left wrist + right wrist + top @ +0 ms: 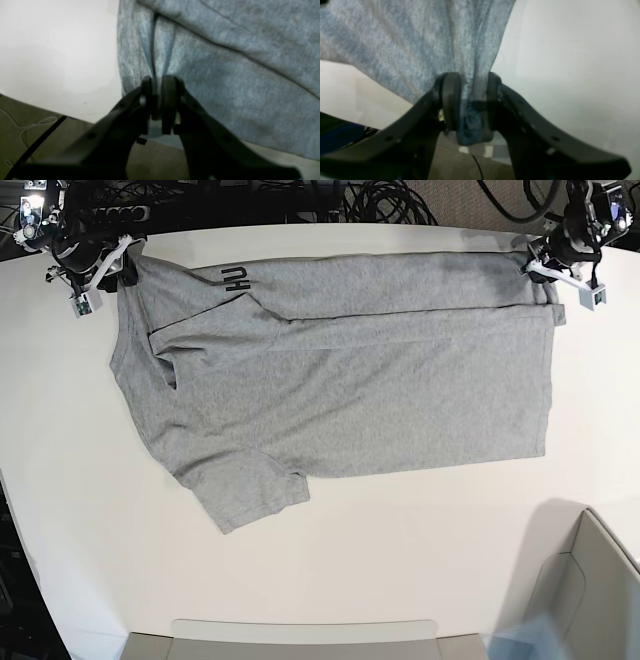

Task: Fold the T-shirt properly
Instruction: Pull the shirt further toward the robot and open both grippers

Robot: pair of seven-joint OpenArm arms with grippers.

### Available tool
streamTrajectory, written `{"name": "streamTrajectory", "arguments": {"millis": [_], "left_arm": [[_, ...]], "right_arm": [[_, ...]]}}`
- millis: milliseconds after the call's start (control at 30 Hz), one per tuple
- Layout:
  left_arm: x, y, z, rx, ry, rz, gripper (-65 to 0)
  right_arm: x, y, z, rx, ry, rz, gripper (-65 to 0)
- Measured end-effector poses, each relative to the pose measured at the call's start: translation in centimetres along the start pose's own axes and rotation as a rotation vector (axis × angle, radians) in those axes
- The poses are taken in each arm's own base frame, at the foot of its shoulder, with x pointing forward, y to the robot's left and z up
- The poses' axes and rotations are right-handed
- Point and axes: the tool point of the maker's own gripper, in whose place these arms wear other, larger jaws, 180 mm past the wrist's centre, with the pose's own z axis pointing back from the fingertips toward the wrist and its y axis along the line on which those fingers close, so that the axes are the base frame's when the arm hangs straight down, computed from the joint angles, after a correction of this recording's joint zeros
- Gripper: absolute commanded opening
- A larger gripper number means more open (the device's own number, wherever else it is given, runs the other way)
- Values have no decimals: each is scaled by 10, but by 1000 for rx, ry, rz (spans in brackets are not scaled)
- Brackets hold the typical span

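Note:
The heather-grey T-shirt (340,380) lies spread on the white table (400,540), and its far edge is folded over so black letters (238,277) show. In the base view my left gripper (541,268) is at the shirt's far right corner and my right gripper (125,268) at its far left corner. The left wrist view shows the left gripper (157,85) pinching a thin fold of T-shirt (225,75) between nearly closed pads. The right gripper (472,82) has a thicker bunch of T-shirt (407,37) filling the gap between its pads.
Both grippers sit near the table's far edge (50,110), beyond which floor and cables (390,200) show. A grey bin (590,580) stands at the near right and a flat grey tray (300,640) at the near edge.

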Motion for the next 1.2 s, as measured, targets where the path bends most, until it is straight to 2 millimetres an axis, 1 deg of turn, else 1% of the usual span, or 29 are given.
{"name": "streamTrajectory", "arguments": {"millis": [100,167,233,333,433,500,567,667,767,933,1000,1067,1100,1200], "left_arm": [[-1,0,0,0,11,-2,-561],[-4,2,2,7,50,-17,-561],[3,0,6,9,39,-41,-561],[17,-10,15,-6,0,-89,-561],[27,-13,20,-7,-24,-119,-561],[27,-12,19,-5,-23,-118,-561],[25,-11,19,-3,-16,-114,-561],[26,-12,19,-4,-18,-111,-560],[25,-11,19,-3,-17,-111,-559],[26,-12,19,-5,-19,-112,-558],[26,-12,19,-4,-19,-113,-559],[26,-12,19,-4,-19,-112,-560],[26,-12,19,-4,-19,-113,-560],[26,-12,19,-4,-18,-112,-560]], "right_arm": [[-1,-11,5,-33,3,-18,-461],[-6,-20,9,-60,18,-26,-461],[-8,-28,13,-81,26,-34,-461],[-6,-41,21,-119,14,-46,-461],[1,-52,30,-162,2,-26,-461],[8,-52,33,-165,-14,-14,-461],[9,-48,30,-151,-20,-15,-460],[-5,-34,23,-114,58,2,-458],[-8,-28,19,-98,65,-5,-458],[-5,-31,22,-107,62,7,-458],[4,-34,28,-123,36,15,-458],[16,-41,36,-155,-3,17,-458],[18,-45,39,-167,-9,20,-458],[16,-46,40,-173,-1,23,-458]]}}
